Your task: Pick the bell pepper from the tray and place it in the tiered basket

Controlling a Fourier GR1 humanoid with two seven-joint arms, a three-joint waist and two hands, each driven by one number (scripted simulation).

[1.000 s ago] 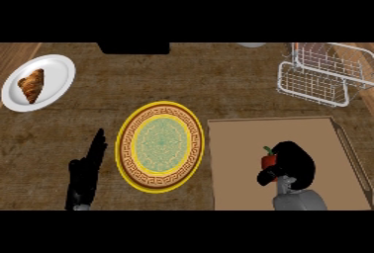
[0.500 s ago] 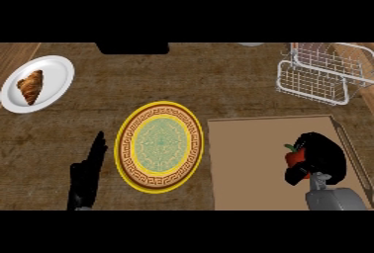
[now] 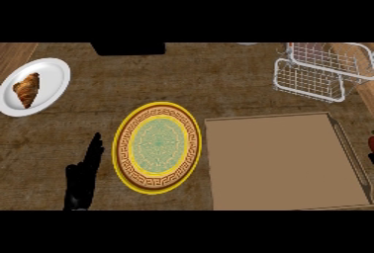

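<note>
Head view shows us only a red sliver (image 3: 369,143) at the right edge beside the tray (image 3: 285,163), well below the tiered basket (image 3: 314,74); our left hand (image 3: 82,175) rests straight-fingered, and the right hand's fingers we cannot tell.

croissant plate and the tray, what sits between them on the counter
In the head view, the patterned yellow plate lies between the croissant plate and the tray, close beside the tray's left edge.

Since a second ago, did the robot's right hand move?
Yes. It slid right across the tray and off past its right rim; now only a dark sliver with a bit of red shows at the picture's right edge.
</note>
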